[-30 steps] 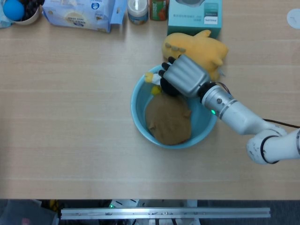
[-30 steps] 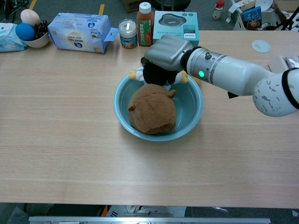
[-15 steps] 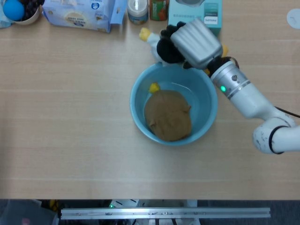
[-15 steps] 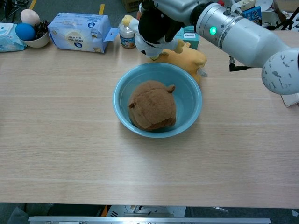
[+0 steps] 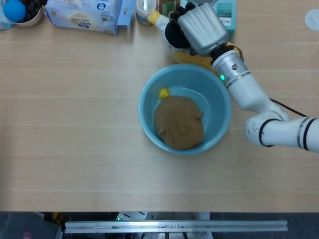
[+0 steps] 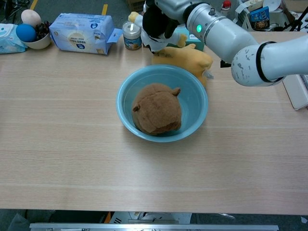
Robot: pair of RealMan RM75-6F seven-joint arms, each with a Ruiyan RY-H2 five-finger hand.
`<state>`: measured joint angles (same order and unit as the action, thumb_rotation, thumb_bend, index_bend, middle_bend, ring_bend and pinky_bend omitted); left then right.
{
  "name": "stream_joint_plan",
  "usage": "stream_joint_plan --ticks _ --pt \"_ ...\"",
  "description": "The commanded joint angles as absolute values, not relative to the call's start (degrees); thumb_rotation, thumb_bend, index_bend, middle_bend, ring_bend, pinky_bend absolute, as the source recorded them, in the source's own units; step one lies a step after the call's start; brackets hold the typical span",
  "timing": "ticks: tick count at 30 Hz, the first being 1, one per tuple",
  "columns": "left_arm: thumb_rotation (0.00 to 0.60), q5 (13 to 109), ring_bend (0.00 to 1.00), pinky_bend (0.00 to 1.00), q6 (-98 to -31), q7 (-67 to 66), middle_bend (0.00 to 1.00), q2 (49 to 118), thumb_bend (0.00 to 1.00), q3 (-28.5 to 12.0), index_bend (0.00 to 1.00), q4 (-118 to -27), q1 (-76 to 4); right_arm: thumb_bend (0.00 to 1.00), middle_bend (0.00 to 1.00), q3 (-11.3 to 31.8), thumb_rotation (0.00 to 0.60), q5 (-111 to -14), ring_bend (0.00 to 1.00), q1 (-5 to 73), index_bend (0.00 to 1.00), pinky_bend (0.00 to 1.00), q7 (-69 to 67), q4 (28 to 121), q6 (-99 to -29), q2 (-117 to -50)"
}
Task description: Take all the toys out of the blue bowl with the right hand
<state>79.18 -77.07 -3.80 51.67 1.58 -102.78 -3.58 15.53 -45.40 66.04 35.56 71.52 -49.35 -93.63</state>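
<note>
Bright, even, diffuse light in both views, as from overhead indoor lamps; no hard-edged shadows anywhere on the table [image 5: 75, 124]. Only a soft, narrow shadow hugging the near rim of the blue bowl [image 6: 199, 113], and a darker patch inside it under the brown plush toy [image 6: 156, 109]. Mild sheen on the silver shell of the right hand [image 5: 199, 27] and along the white forearm, not blown out. Faint highlight on the bowl's inner wall behind the toy. Sharp focus across the tabletop, wood grain readable; slight softness at the hand. Slight bowing of the table's far edge in the chest view.
</note>
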Motion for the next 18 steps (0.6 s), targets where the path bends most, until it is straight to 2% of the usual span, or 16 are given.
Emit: stream_joint_plan --ticks 1,4,9,14,18 --pt "0.6 79.2 0.05 0.13 -77.1 -4.0 0.08 51.6 0.42 1.6 0.04 -102.9 -3.6 0.3 0.02 15.4 0.6 -38.3 0.02 69.1 0.0 0.18 41.1 68.4 -46.1 -96.3" --pt "0.6 79.1 0.05 0.13 -77.2 -4.1 0.08 51.5 0.42 1.6 0.04 -103.1 -3.5 0.29 0.0 15.8 0.6 -38.5 0.0 69.5 0.0 0.12 40.7 69.7 -46.3 -96.0" --pt "0.6 78.7 0.05 0.13 -77.1 -4.2 0.08 51.5 0.42 1.6 0.05 -103.0 -3.4 0.29 0.0 15.6 0.6 -42.9 0.0 68.0 0.0 0.11 37.3 76.2 -46.8 -92.4" --pt "0.6 79.1 0.05 0.13 -76.9 -4.4 0.08 51.7 0.42 1.5 0.05 -103.2 -3.7 0.28 0.0 14.8 0.6 -46.3 0.0 65.6 0.0 0.11 34.1 87.1 -46.2 -85.3" --pt "0.6 79.0 0.05 0.13 -76.7 -4.5 0.08 51.7 0.42 1.5 0.05 -103.1 -3.7 0.22 0.0 12.6 0.6 -50.1 0.0 62.9 0.0 0.11 31.7 96.1 -45.5 -78.6"
